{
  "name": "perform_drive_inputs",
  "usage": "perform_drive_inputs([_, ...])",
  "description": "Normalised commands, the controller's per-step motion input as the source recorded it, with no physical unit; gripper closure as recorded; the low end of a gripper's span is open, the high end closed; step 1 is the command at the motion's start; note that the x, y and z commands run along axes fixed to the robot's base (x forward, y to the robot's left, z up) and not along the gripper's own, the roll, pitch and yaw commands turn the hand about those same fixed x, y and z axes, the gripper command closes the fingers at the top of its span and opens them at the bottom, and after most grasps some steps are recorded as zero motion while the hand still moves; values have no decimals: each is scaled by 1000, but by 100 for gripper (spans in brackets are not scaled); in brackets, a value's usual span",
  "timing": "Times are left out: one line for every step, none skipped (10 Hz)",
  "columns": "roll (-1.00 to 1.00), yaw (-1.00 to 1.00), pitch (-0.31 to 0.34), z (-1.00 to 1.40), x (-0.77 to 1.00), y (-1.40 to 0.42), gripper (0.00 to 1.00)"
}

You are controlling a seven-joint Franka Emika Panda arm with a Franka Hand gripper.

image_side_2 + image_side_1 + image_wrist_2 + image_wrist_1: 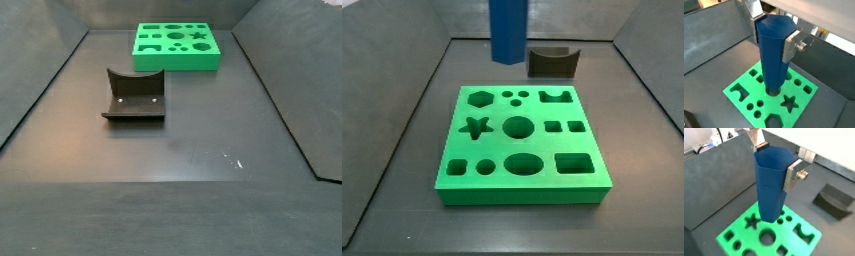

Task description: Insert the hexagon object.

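Note:
My gripper (pixel 776 159) is shut on the hexagon object (pixel 771 188), a tall blue prism, near its upper end. It hangs upright between the silver fingers (pixel 793 172). Both wrist views show this, and the gripper (pixel 774 35) holds the prism (pixel 772 60) above the green board (pixel 773 106). The prism's lower end hides part of the board (pixel 737 230) beside the star hole (pixel 751 220). In a side view the prism (pixel 506 30) hangs clear above the far edge of the board (pixel 523 190), near its hexagon hole (pixel 478 98). The gripper itself is cut off there.
A dark brown block with a curved notch (pixel 552 62) stands just behind the board and shows in both side views (pixel 135 97). Grey walls (pixel 422 20) enclose the dark floor (pixel 187 150). The board (pixel 201 62) has several other shaped holes.

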Motion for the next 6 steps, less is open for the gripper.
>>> perform_drive_inputs([171,117,-70,-1000,-154,791,100])
perform_drive_inputs([177,100,-66,-1000,-157,800,100])
perform_drive_inputs([94,26,-24,-1000,-174,671,100])
perform_drive_inputs([54,-31,-49,-1000,-169,243,100])
perform_drive_inputs([91,-97,-37,-751,-246,-134,100])
perform_drive_inputs([40,-9,-43,-491,-289,-203,100])
